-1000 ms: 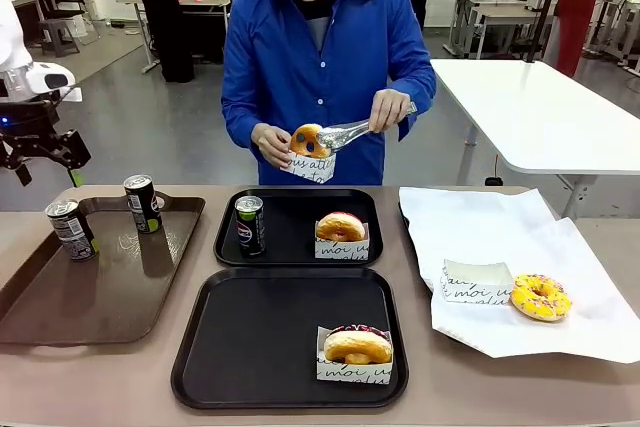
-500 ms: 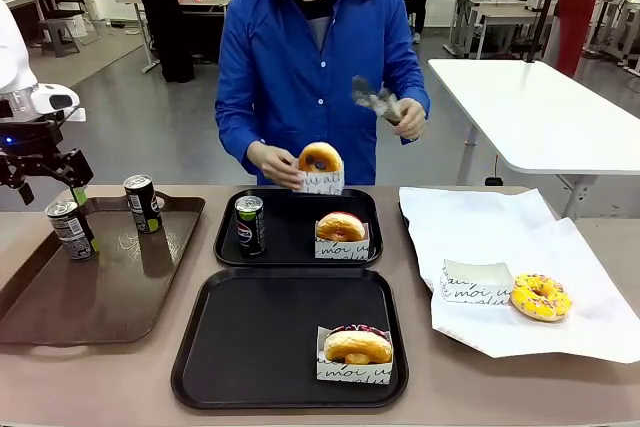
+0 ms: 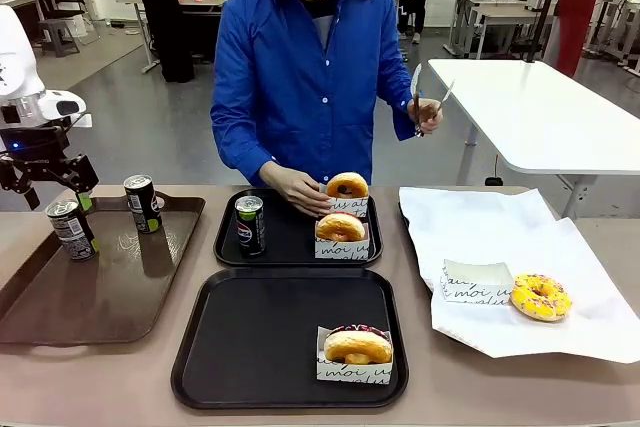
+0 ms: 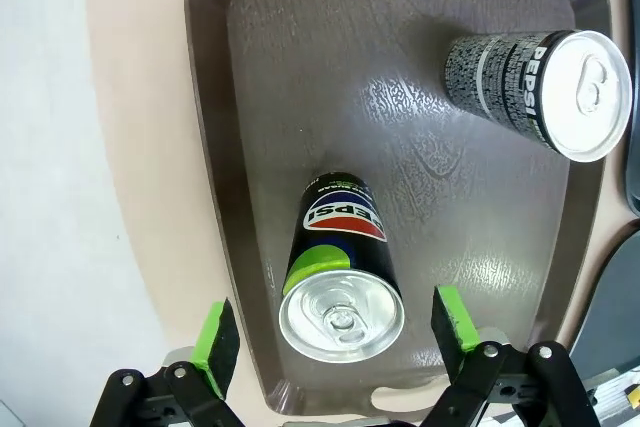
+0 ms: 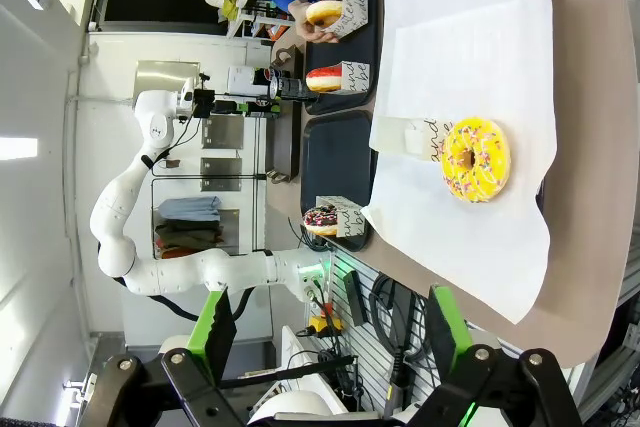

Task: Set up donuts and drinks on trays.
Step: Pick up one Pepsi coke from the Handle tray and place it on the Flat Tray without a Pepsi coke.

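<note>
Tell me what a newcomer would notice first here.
A person's hand holds a sleeved donut at the far black tray. The left gripper hangs open above a Pepsi can on the brown tray. A yellow sprinkled donut lies on the white paper at the right.

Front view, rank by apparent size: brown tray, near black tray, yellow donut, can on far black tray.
Largest: near black tray and brown tray, alike; the brown one meets the frame edge, so unranked.
Next: yellow donut.
Smallest: can, close to the donut.

Four donuts (image 3: pixel 358 345), three cans (image 3: pixel 249 224), four trays (image 3: pixel 260 347)
</note>
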You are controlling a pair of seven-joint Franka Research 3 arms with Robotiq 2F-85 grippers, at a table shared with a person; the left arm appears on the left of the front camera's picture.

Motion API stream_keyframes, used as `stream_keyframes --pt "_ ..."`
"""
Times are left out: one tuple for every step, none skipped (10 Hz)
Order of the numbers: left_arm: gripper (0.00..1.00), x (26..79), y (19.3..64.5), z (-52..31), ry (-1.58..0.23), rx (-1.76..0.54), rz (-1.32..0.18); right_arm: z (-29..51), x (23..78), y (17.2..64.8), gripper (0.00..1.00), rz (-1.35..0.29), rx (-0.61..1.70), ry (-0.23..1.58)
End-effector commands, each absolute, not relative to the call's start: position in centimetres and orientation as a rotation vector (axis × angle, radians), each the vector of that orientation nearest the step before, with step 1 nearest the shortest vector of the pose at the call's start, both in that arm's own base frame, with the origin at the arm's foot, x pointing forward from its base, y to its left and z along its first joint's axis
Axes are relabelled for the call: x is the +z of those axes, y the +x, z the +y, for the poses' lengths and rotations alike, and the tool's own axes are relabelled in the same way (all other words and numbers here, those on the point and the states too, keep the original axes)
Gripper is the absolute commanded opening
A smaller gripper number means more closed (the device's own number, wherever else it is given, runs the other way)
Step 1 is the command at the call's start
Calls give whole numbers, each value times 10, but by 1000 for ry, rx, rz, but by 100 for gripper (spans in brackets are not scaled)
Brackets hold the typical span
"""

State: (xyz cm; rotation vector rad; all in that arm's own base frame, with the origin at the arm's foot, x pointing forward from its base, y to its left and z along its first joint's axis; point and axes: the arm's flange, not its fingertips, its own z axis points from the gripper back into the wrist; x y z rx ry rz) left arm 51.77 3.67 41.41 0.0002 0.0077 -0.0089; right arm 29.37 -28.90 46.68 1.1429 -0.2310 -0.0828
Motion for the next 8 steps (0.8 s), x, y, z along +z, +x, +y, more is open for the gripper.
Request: stream_keyframes --pt "100 406 518 39 -8 -9 11 -289 467 294 100 -240 -80 1146" --pt "100 403 519 40 -11 -10 19 -289 467 294 100 -240 -80 1146" --pt "100 400 520 41 -7 -13 25 -289 467 294 100 -240 -80 1146" --pt "100 397 521 41 -10 -12 28 -289 467 294 100 -240 -80 1146" --pt "100 394 519 42 -14 -13 29 -289 467 294 100 -240 -80 1146" --pt "100 390 519 43 -17 -12 31 -289 467 294 100 -240 -80 1146" --pt "100 386 520 44 -25 -17 31 -289 467 294 100 -240 -80 1146" --pt "100 383 521 44 -30 -22 33 -289 467 294 100 -240 -80 1146"
